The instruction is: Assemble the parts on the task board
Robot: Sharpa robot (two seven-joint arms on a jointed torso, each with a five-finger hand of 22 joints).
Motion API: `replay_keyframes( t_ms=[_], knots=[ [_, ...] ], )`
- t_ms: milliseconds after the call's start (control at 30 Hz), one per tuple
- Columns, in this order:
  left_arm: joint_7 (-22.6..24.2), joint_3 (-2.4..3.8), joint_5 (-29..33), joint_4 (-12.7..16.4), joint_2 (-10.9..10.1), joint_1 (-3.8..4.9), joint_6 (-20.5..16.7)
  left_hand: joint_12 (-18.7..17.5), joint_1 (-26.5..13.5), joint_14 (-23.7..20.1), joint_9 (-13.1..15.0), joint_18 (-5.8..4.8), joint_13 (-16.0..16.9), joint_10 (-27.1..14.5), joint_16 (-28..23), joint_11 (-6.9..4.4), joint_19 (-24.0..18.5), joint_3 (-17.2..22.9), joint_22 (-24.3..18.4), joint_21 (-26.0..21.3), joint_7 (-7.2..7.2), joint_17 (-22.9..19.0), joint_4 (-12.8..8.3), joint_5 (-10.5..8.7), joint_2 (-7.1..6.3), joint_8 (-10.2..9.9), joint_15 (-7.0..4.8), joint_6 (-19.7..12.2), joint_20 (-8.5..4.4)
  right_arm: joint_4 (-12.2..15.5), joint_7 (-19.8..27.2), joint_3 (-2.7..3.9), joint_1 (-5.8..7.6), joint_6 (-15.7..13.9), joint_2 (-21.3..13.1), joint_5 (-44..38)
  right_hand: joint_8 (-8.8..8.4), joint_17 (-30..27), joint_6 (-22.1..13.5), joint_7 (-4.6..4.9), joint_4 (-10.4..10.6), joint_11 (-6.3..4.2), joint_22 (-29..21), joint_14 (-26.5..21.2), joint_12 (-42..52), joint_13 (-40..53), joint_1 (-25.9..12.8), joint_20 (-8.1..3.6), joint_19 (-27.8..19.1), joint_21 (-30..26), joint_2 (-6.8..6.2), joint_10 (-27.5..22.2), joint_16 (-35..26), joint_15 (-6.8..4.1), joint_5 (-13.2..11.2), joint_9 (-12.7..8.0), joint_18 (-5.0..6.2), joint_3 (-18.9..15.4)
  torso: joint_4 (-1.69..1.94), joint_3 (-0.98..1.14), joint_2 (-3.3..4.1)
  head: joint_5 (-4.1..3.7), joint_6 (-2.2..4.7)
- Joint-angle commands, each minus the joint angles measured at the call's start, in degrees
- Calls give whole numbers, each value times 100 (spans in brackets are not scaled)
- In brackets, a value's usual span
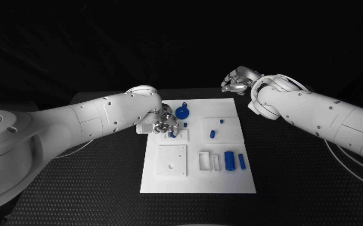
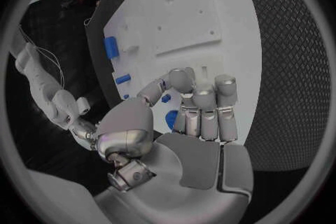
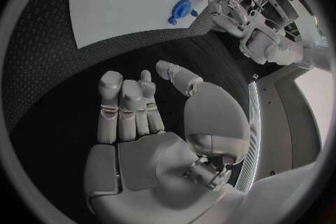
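The white task board (image 1: 198, 176) lies mid-table with blue parts on it. My left hand (image 1: 161, 121) hovers over the board's far left area with its fingers curled down. A small blue part (image 1: 172, 134) sits right under the fingertips. Whether the hand grips it is unclear. A round blue part (image 1: 182, 112) and a small peg (image 1: 185, 125) lie just beside the hand. My right hand (image 1: 237, 83) hangs past the board's far right corner, fingers apart, holding nothing (image 3: 140, 117).
A blue cylinder (image 1: 229, 158) and a blue bar (image 1: 242, 161) stand at the board's near right, beside white slots (image 1: 205, 160). Two small blue pieces (image 1: 214, 133) lie right of centre. A square recessed plate (image 1: 172, 160) fills the near left. Black matting (image 1: 302, 184) surrounds the board.
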Motion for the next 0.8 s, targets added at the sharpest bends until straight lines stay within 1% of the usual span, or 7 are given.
replay_keyframes(
  t_ms=[33,367,633,733,800],
  knots=[
    [12,-10,57,5,21,-22,126,33,-63,223,40,54,-7,-111,29,-145,24,71,60,12,-604,-5,116,-31,73,36,-250,989,-467,0,39,2,-2,56,9,-22,-34,8,36,85,-33,2,88,-7,24,-7,-59,-56,2,-19,5,-54,-18,9,21,8,175,0,3,5,2,-4,-5],
    [15,-11,64,30,21,-22,141,48,-135,224,68,54,-11,-111,32,-148,19,75,64,13,-608,-4,128,-48,99,29,-241,1009,-465,7,39,2,-2,56,2,-22,-34,8,36,85,-34,2,88,-8,25,-7,-58,-56,1,-20,8,-54,-18,9,22,8,175,1,0,5,-1,-6,-6],
    [17,-11,46,27,26,-22,99,67,-199,230,97,58,-14,-112,35,-154,23,90,66,15,-614,-3,162,-113,130,13,-231,1028,-467,10,40,2,-2,64,-2,-22,-34,8,38,85,-35,2,88,-7,25,-8,-58,-55,1,-20,8,-54,-18,9,23,9,175,1,2,4,3,-12,3],
    [7,-11,33,27,27,-22,79,82,-233,235,129,66,-21,-119,31,-157,28,114,66,15,-617,-5,205,-295,136,-13,-228,1034,-472,12,39,2,-2,66,-3,-22,-34,8,38,85,-36,2,88,-8,25,-8,-58,-55,1,-20,8,-54,-19,9,23,9,175,1,2,3,3,-12,3],
    [15,-11,33,34,28,-22,90,91,-233,238,154,71,-29,-123,26,-156,34,134,64,14,-617,-8,253,-471,116,-34,-229,1037,-476,10,41,2,-2,70,-2,-22,-34,8,38,84,-36,2,88,-8,25,-8,-58,-55,1,-20,8,-54,-19,9,24,9,175,1,4,2,1,-15,2]
  ],
)
